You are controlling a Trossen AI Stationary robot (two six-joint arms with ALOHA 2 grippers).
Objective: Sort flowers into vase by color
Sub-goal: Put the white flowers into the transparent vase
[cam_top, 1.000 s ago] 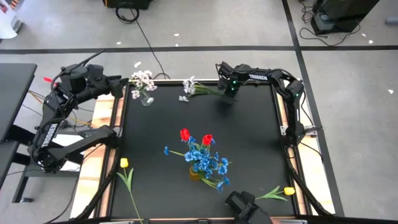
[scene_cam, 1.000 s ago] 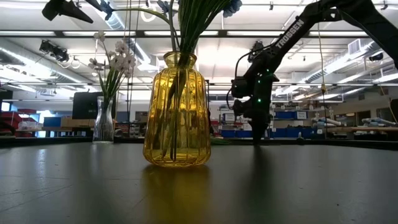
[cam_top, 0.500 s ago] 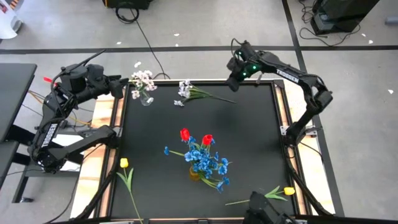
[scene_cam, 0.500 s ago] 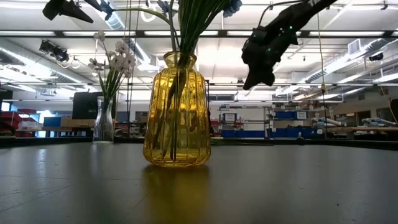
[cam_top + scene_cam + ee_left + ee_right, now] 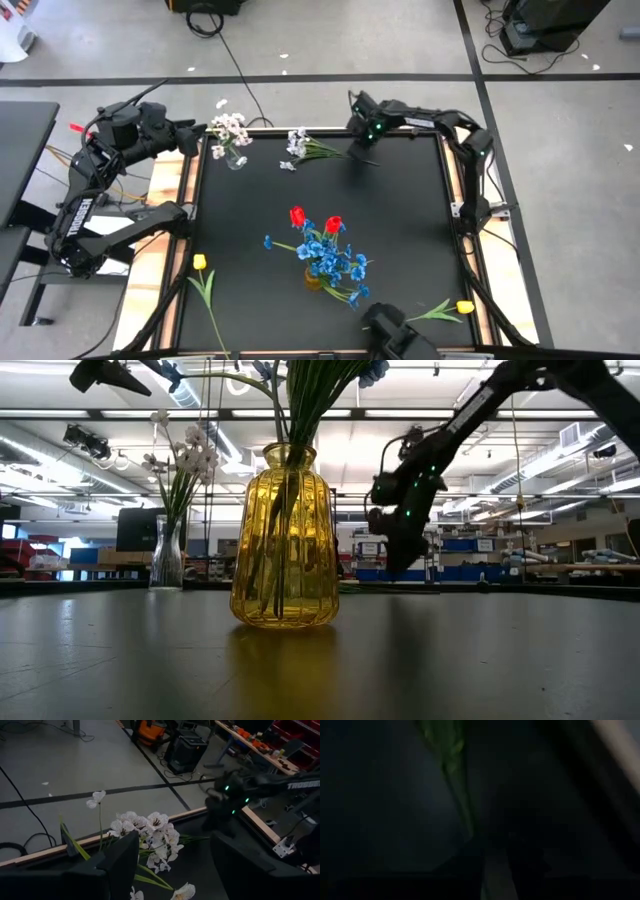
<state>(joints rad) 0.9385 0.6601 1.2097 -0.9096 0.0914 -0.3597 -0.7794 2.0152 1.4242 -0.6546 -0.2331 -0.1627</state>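
from above, the right gripper (image 5: 362, 143) is low over the far edge of the black table (image 5: 400, 240), at the stem end of a white spray (image 5: 305, 148) lying flat there; whether its fingers grip the stem cannot be told. the left gripper (image 5: 196, 136) waits at the far left corner beside a clear vase (image 5: 236, 156) holding white blossoms. a yellow vase (image 5: 316, 279) mid-table carries blue sprays (image 5: 335, 262) and two red tulips (image 5: 315, 219). one yellow tulip (image 5: 204, 285) lies near the left edge, another (image 5: 448, 309) at the near right.

at table height, the right gripper (image 5: 392, 565) hangs just above the tabletop behind the yellow vase (image 5: 285, 555).

the left wrist camera shows its fingers (image 5: 122, 860) parted wide, holding nothing, over the white blossoms (image 5: 147, 832).

the right wrist camera is dark; a green stem (image 5: 455, 780) runs close ahead.
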